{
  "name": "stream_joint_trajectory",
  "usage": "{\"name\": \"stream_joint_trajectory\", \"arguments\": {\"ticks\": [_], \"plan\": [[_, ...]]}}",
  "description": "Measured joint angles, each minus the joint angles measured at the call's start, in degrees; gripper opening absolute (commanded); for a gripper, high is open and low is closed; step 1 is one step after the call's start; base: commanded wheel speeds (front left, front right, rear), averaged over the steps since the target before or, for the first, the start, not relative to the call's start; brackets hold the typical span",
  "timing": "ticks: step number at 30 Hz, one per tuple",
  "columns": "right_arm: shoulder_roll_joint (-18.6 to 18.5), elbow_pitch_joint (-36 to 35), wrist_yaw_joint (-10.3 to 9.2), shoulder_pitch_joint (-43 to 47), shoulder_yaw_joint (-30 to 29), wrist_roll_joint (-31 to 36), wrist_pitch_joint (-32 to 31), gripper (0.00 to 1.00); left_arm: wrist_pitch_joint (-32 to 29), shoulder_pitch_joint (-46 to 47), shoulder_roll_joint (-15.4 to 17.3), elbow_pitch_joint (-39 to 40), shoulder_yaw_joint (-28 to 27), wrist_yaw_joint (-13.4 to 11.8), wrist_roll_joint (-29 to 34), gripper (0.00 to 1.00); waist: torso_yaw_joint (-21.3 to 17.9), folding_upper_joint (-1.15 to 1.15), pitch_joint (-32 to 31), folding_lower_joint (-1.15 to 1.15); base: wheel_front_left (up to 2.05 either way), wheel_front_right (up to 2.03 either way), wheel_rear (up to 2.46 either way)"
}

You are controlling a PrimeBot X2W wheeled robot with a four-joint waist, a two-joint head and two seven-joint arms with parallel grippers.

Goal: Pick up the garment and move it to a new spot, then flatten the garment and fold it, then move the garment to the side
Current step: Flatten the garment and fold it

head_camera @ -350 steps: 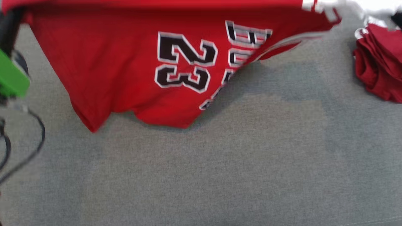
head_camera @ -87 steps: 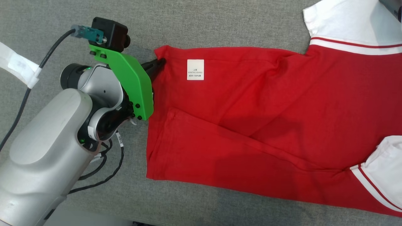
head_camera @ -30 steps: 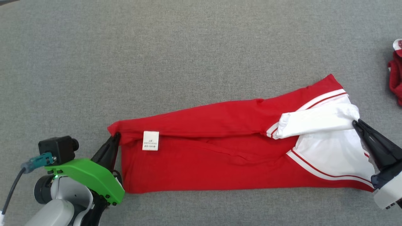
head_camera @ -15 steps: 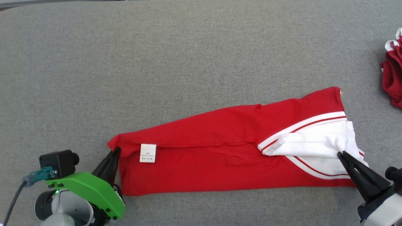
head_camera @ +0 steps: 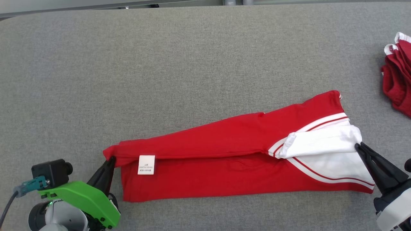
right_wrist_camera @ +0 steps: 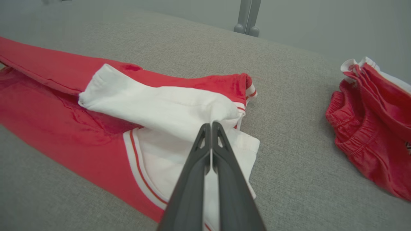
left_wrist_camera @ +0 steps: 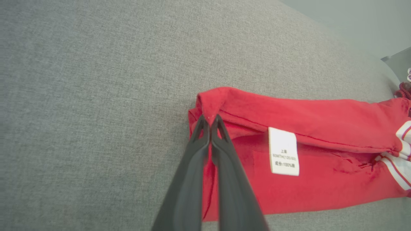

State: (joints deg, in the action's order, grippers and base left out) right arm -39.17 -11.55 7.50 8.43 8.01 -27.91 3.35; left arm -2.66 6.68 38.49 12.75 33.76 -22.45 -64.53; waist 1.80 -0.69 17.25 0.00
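shirt (head_camera: 208, 150) folding is about half done, we think. on the left, our left gripper (head_camera: 110, 159) is pinched tight on the red hem corner, just beside the white tag (head_camera: 146, 165). the shirt lies on the gray table (head_camera: 192, 64), on the side near us. it is a long thin strip going left to right, with its far edge turned over onto the near part. on the right, our right gripper (head_camera: 358, 147) is pinched tight on the end of the white sleeve. further right, well apart, sits a pile (head_camera: 396, 80) of other red clothes.

so the pick-up, the move and the flattening look done, and the first long fold looks nearly made. what is left is to let go, fold it shorter and move it to the side.

a while back the shirt hung in the air with a big number showing. now it lies down and the number is hidden. a few seconds back it was spread wider. half a second back it looked much the same, but the whole picture has slid, so the camera moved.
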Motion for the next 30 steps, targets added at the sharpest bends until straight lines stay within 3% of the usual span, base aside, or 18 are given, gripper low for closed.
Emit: {"name": "stream_joint_trajectory", "arguments": {"ticks": [5, 6, 7, 8, 9, 10, 11, 16, 21, 25, 30], "plan": [[0.1, 0.8, 0.00, 1.0, 3.6, -0.5, -1.9, 0.00, -1.3, -1.4, -0.1, -1.4, 1.9, 0.1, -0.2, 0.00, 0.0, 0.00, -0.2, 0.00, 0.00, 0.00, 0.00], [0.2, 1.3, 0.00, 1.0, 4.3, -0.5, -2.1, 0.00, -1.5, -1.4, -0.1, -1.9, 2.5, 0.3, -0.1, 0.21, 0.0, 0.00, -0.2, 0.00, 0.00, 0.00, 0.00], [0.1, 1.7, 0.00, 0.9, 5.0, -0.5, -2.3, 0.00, -1.7, -1.4, -0.1, -2.2, 2.9, 0.5, 0.1, 0.30, 0.0, 0.00, -0.2, 0.00, 0.00, 0.00, 0.00], [0.0, 2.2, 0.00, 0.7, 5.7, -0.5, -2.5, 0.00, -1.8, -1.4, -0.2, -2.8, 3.1, 0.5, 0.1, 0.48, -0.1, 0.00, -0.2, 0.00, 0.00, 0.00, 0.00], [-0.1, 2.5, 0.00, 0.5, 6.0, -0.3, -2.6, 0.17, -1.8, -1.4, -0.1, -3.2, 3.3, 0.5, 0.5, 0.87, -0.1, 0.00, -0.2, 0.00, 0.00, 0.00, 0.00], [-0.1, 2.8, 0.00, 0.1, 5.8, -0.1, -2.6, 0.59, -1.6, -1.4, -0.2, -3.5, 3.4, 0.5, 0.7, 1.00, -0.2, 0.00, -0.2, 0.00, 0.00, 0.00, 0.00], [-0.1, 2.8, 0.00, 0.1, 5.8, -0.1, -2.6, 1.00, -1.6, -1.4, -0.2, -3.5, 3.4, 0.5, 0.7, 1.00, -0.2, 0.00, -0.2, 0.00, 0.00, 0.00, 0.00], [-0.7, 4.2, 0.00, -0.2, 2.3, -1.3, -5.8, 1.00, 1.9, -0.7, 0.1, -3.2, 3.7, -1.1, 5.4, 1.00, -0.1, 0.00, -0.8, 0.00, 0.00, 0.00, 0.00], [-0.7, 1.5, 0.00, 0.4, -5.5, -8.0, -12.9, 1.00, 9.1, -2.2, 1.5, -0.8, 3.1, -8.1, 13.4, 1.00, -0.4, 0.00, -1.5, 0.00, 0.00, 0.00, 0.00], [2.6, 1.2, 0.00, -1.7, -9.8, -11.4, -22.0, 1.00, 14.8, -3.1, 1.4, 1.5, 0.8, -12.6, 17.8, 1.00, 0.1, 0.00, -1.4, 0.00, 0.00, 0.00, 0.00], [7.5, 6.9, -0.04, -7.6, -10.4, -11.7, -32.8, 1.00, 17.0, -2.9, -1.2, 2.8, -2.5, -13.9, 21.1, 1.00, 2.3, 0.00, -1.2, 0.00, 0.00, 0.00, 0.00]]}}
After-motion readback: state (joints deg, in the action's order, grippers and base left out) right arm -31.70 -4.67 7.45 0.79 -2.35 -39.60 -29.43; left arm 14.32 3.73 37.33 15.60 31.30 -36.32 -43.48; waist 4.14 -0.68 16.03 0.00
